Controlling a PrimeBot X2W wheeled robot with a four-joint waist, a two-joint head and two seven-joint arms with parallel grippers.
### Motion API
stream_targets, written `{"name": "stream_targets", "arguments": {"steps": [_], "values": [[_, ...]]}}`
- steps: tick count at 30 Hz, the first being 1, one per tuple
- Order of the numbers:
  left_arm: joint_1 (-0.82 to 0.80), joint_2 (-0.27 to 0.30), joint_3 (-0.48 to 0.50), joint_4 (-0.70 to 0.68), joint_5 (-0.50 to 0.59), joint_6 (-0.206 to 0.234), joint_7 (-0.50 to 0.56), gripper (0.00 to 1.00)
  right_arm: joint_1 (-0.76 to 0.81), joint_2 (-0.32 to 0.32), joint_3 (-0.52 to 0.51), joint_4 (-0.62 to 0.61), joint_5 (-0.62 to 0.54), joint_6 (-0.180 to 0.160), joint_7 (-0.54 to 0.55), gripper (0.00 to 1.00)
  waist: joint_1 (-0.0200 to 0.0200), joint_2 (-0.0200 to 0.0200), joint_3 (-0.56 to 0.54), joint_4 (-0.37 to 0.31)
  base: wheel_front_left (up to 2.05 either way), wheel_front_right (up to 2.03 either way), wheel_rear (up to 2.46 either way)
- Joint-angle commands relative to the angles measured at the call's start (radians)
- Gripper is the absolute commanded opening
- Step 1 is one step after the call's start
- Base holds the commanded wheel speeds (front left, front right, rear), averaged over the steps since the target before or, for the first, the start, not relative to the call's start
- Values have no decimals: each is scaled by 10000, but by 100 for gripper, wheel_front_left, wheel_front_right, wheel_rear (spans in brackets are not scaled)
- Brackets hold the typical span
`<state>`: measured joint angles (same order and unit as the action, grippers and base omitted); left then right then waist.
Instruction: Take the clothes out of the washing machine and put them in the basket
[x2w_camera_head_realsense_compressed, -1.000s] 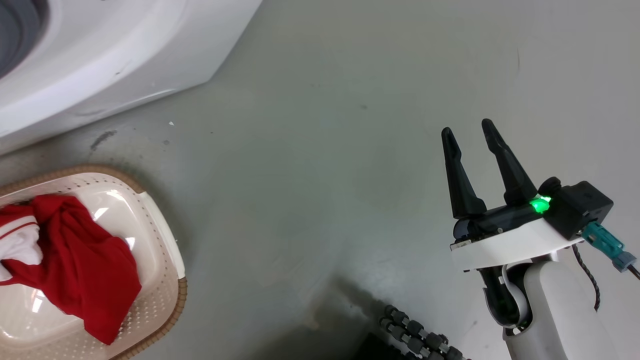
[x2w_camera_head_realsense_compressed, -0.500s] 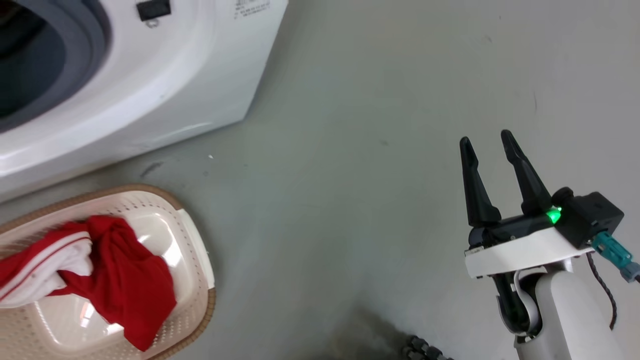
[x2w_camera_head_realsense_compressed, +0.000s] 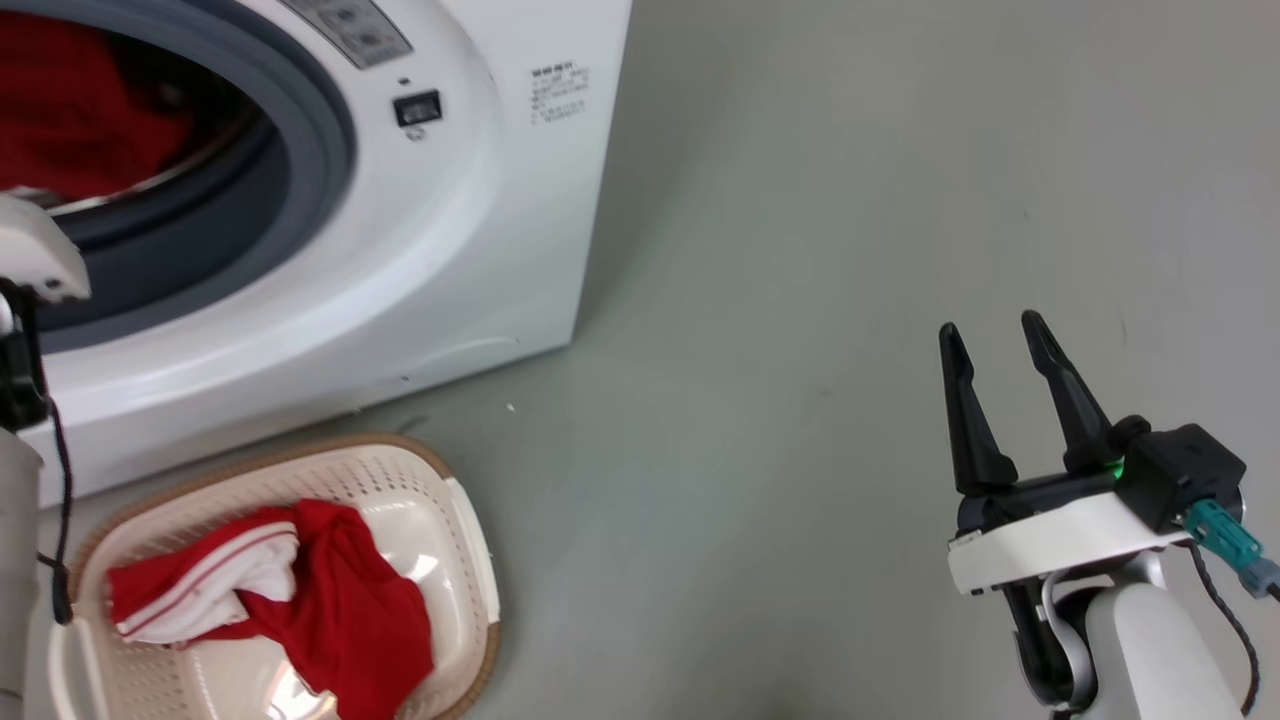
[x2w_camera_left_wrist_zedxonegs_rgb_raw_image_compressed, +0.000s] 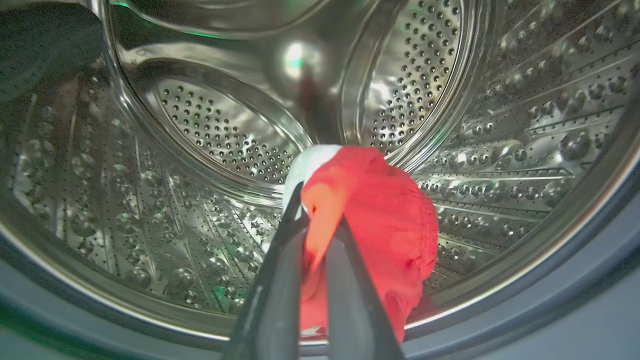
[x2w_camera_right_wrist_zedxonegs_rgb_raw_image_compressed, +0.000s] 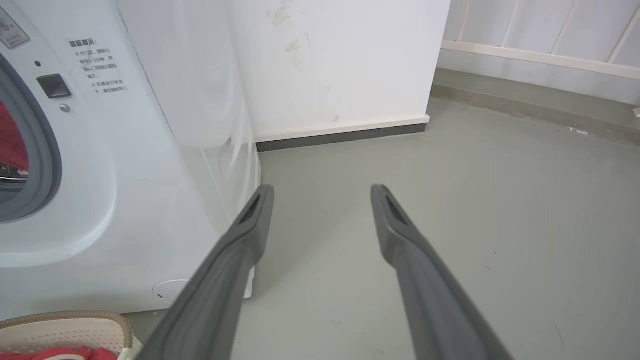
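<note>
Where the shiny steel drum curves round, full of little round holes and bumps, the left gripper pinches a soft lump of the clothes between its two long dark fingers. The lump is red with a bit of white at the top, and it sits near the mouth of the drum. The washing machine is big, white and smooth, with a thick grey rubber ring round its round opening. The head view shows red cloth inside that opening. On the flat grey floor, right in front of the machine, sits the basket. It is cream plastic with rows of tiny holes and a brown woven-look rim. A crumpled red piece with white stripes lies in it. The right gripper is off to the side above the floor, its pointed fingers spread apart.
</note>
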<state>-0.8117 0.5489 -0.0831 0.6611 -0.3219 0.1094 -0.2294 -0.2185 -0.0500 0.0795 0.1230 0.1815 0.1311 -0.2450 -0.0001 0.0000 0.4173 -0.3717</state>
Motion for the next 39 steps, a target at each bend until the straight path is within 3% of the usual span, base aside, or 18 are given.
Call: {"name": "stream_targets", "arguments": {"steps": [1,13,24,33,39], "values": [[245,-67,-10,-134,-65,-30,-46,0,164,-4,-57,-89,-103,-7,72,100,1,0,-519,305,0,0,0],[2504,-496,66,-2065,-659,154,308,0,1059,-4,-463,-691,-318,-7,696,100,1,0,-2084,1114,0,0,0],[4902,-707,-448,-5396,-496,661,1119,0,1942,-4,-679,-1451,-832,-7,1402,100,1,0,-3185,2181,0,0,0],[6642,-1176,-1268,-7624,-349,1089,1692,0,2460,-2,-647,-2091,-1207,-7,1976,100,1,0,-3668,2869,0,0,0],[7313,-1823,-1925,-7739,-613,1110,1938,0,2553,-2,-590,-2430,-1319,-7,2266,100,1,0,-3398,3310,0,0,0]]}}
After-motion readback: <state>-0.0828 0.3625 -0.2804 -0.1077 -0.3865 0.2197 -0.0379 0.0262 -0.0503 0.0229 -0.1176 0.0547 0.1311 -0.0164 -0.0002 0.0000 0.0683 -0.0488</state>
